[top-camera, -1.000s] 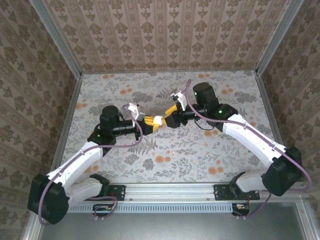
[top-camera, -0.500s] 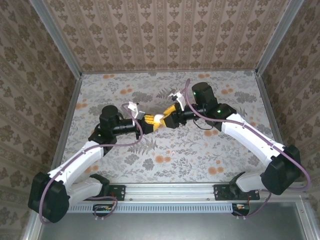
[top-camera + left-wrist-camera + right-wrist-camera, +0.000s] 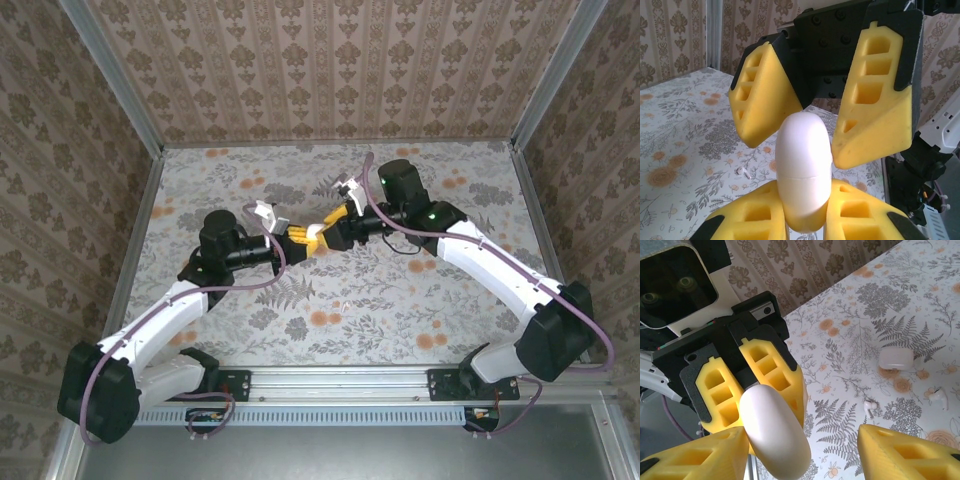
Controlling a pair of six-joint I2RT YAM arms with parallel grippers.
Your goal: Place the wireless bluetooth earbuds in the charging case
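Observation:
A closed white charging case (image 3: pixel 804 170) is held upright above the table, my left gripper (image 3: pixel 805 202) shut on its lower half. From the other side my right gripper (image 3: pixel 805 146) stands open astride the case's rounded top. In the right wrist view one of its fingers (image 3: pixel 695 455) lies against the case (image 3: pixel 772 427) and the other (image 3: pixel 910 450) is well apart. In the top view both grippers meet at the case (image 3: pixel 313 237) over mid-table. Two earbuds (image 3: pixel 869 406) (image 3: pixel 939 397) lie loose on the floral tabletop; an earbud (image 3: pixel 743 171) also shows below the held case.
A second white rounded-square case (image 3: pixel 895 359) lies shut on the table close to the loose earbuds. Patterned walls with metal rails (image 3: pixel 138 120) fence the table on three sides. The arms' bases stand on the near rail (image 3: pixel 340 380).
My right arm has shifted slightly left and toward the back, bringing its open fingers further over the case's top. The left gripper keeps its hold, nearly still.

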